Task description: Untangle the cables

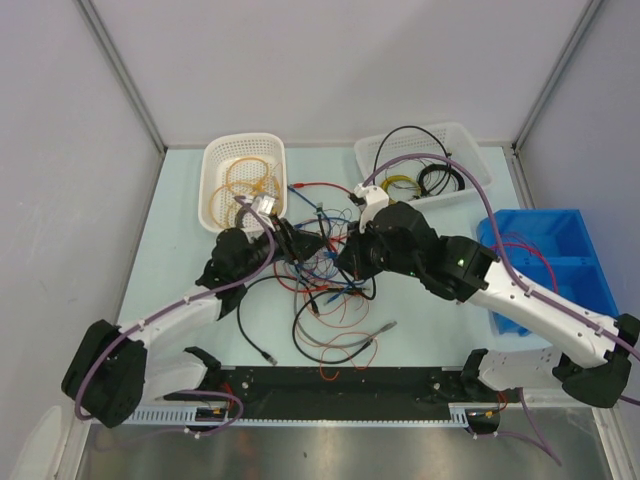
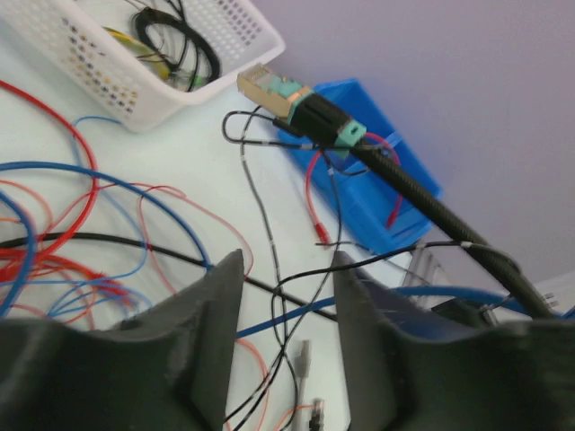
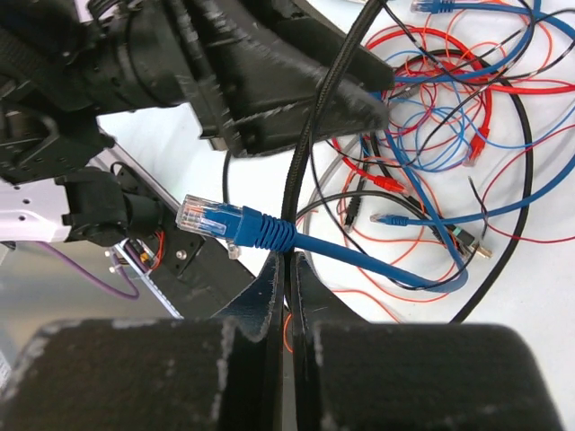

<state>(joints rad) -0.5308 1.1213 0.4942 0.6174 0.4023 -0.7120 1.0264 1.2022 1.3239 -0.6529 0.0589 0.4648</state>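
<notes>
The cables (image 1: 325,290) lie in a red, blue, orange and black tangle mid-table. My right gripper (image 3: 287,256) is shut on a thick black braided cable (image 3: 310,135), which rises from between its fingers. A blue network cable (image 3: 260,229) with a clear plug lies across its fingertips. In the left wrist view that braided cable (image 2: 422,193) stretches up to a gold and green plug (image 2: 278,90). My left gripper (image 2: 287,260) hangs open over thin black wires and a blue cable, gripping nothing. From above, both grippers (image 1: 300,243) (image 1: 348,255) meet over the tangle.
A white basket (image 1: 215,160) at back left holds orange-yellow coils. A second white basket (image 1: 470,140) at back right holds black and yellow cables. A blue bin (image 1: 580,225) with a red wire stands on the right. Loose plug ends lie near the front edge.
</notes>
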